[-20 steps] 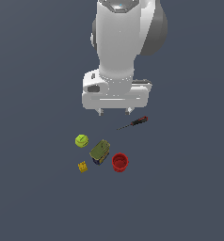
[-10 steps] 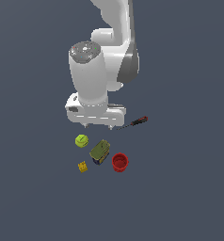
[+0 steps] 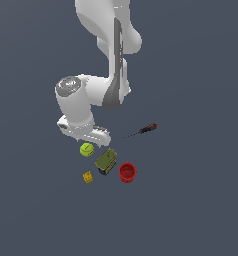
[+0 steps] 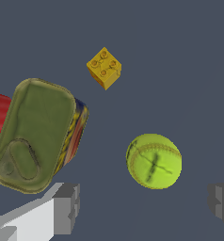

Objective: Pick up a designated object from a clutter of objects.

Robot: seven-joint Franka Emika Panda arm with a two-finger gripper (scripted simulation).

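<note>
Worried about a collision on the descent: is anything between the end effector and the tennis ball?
No. The wrist view shows bare floor between the open end effector and the tennis ball.

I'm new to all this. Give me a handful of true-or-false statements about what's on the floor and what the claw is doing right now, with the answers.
1. The gripper is open, holding nothing. True.
2. The yellow-green ball is clamped between the fingers. False: it lies free, ahead of the open fingers in the wrist view.
3. The red cup lies on the exterior view's right of the olive-green tin. True.
4. The small yellow block sits on top of the tin. False: it rests on the floor, apart from it.
5. The screwdriver lies apart from the other items. True.
6. The ball touches the tin. False: a gap shows between them in the wrist view.
</note>
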